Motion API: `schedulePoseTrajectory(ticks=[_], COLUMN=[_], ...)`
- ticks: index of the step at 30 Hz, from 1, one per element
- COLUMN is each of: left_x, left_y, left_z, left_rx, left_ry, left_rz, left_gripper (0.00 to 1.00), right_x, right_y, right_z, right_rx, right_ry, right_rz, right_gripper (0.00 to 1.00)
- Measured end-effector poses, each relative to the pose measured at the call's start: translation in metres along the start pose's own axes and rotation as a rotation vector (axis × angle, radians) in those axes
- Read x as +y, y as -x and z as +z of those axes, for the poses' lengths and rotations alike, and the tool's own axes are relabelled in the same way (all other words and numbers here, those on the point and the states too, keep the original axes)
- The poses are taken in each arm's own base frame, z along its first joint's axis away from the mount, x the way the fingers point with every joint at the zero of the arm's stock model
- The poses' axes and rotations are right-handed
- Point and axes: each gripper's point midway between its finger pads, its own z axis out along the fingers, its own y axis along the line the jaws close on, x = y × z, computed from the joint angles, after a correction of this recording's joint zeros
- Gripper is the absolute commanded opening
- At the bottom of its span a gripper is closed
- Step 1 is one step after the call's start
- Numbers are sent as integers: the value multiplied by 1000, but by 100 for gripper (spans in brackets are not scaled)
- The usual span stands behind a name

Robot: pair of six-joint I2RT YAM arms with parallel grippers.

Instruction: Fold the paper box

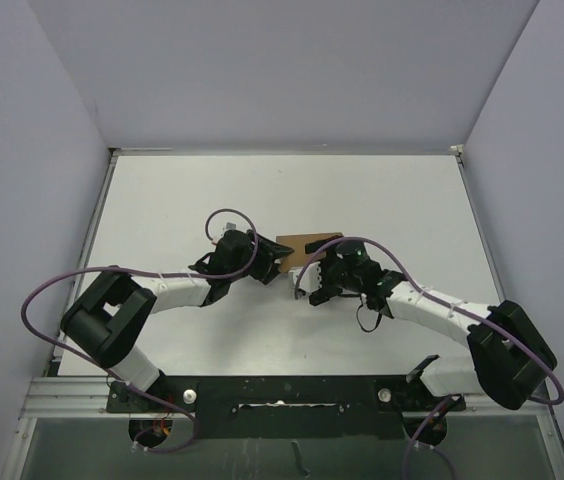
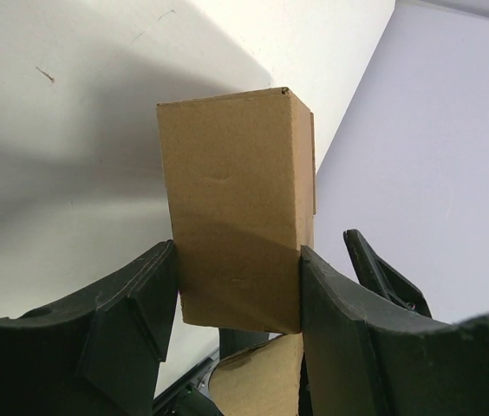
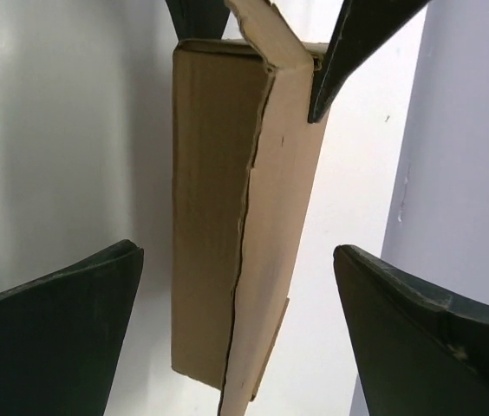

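- Near the middle of the table (image 1: 182,200), the paper box (image 1: 309,243) is seen as a plain brown carton, set between the two grippers.
- On the box's left end, the left gripper (image 1: 267,258) is clamped: in the left wrist view both dark fingers (image 2: 132,303) are pressed against opposite sides of the box (image 2: 236,199).
- Beside the box's right end, the right gripper (image 1: 324,282) is held with its jaws spread wide.
- In the right wrist view the box (image 3: 214,217) is framed between the fingers (image 3: 54,338), with a gap on each side; nothing is gripped.
- Along the box's length, a side seam is shown standing slightly apart.
- The box is held clear of the table.
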Motion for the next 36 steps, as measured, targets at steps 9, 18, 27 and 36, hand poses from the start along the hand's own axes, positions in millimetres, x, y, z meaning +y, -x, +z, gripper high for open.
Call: schedulePoseTrajectory(ticks=[9, 18, 27, 36], left_x=[-6, -6, -9, -17], left_y=[-2, -4, -5, -9], left_z=[-3, -3, -4, -6], left_rx=[9, 24, 30, 50], left_ry=[-16, -14, -24, -56], left_rz=[-16, -21, -23, -8], left_gripper=[40, 45, 67, 89], right_x=[1, -4, -7, -4], right_y=[1, 0, -1, 0], right_z=[12, 15, 15, 15], right_rx=[15, 22, 30, 27], right_ry=[-39, -83, -97, -91], right_rz=[-43, -67, -66, -45], right_gripper=[78, 55, 45, 43])
